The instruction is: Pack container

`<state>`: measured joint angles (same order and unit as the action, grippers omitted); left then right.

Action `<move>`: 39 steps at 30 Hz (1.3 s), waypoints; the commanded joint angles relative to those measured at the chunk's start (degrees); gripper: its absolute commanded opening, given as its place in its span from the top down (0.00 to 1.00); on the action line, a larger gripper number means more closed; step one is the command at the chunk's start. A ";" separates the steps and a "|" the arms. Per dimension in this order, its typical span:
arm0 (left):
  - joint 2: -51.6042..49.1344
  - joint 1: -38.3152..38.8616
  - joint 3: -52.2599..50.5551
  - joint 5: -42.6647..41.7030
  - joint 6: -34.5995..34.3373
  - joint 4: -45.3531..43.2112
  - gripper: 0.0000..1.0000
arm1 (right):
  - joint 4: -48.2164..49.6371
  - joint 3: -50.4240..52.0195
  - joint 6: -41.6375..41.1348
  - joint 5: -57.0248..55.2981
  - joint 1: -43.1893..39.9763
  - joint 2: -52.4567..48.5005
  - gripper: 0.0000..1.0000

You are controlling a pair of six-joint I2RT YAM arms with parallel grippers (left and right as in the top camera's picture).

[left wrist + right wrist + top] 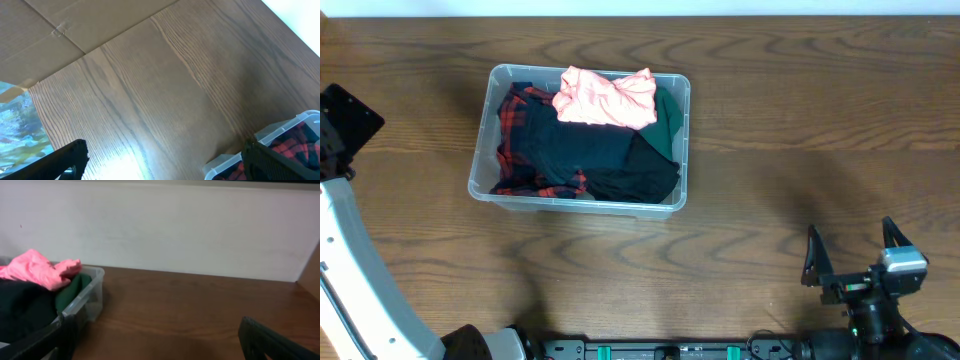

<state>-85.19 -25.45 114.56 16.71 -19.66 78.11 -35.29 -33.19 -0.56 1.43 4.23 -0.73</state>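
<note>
The clear plastic container (pixel 480 165) stands on the table left of centre. It holds a pink garment (pixel 607 97) on top at the back, a black garment (pixel 582 152), a red plaid garment (pixel 523 108) and a green garment (pixel 669 122). My right gripper (pixel 855 255) is open and empty near the front right edge, well away from the container. In the right wrist view (pixel 157 342) the container (pixel 94 287) and the pink garment (pixel 40 267) lie to its left. My left gripper (pixel 165 165) is open and empty above bare table, with a container corner (pixel 280 131) beside its right finger.
The wooden table (pixel 800 120) spreads around the container. The left arm (pixel 340 130) stands at the left edge. A cardboard sheet (pixel 75 25) lies beyond the table in the left wrist view. A white wall (pixel 175 225) runs behind the table's far edge.
</note>
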 commanded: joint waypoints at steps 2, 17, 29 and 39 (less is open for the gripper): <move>-0.33 -0.24 0.42 0.52 -0.15 0.11 0.02 | 2.32 4.39 0.83 -0.28 -0.20 0.39 0.01; -0.33 -0.24 0.42 0.52 -0.15 0.09 0.02 | 20.41 27.04 0.87 -0.61 -0.20 0.39 0.01; -0.33 -0.24 0.42 0.52 -0.15 0.09 0.02 | 24.13 29.86 0.85 -0.59 -0.20 0.42 0.01; -0.33 -0.24 0.42 0.52 -0.17 0.11 0.02 | 24.13 29.86 0.85 -0.59 -0.20 0.39 0.01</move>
<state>-85.19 -25.45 114.56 16.71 -19.66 78.11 -11.29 -3.73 -0.56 1.45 4.23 -0.69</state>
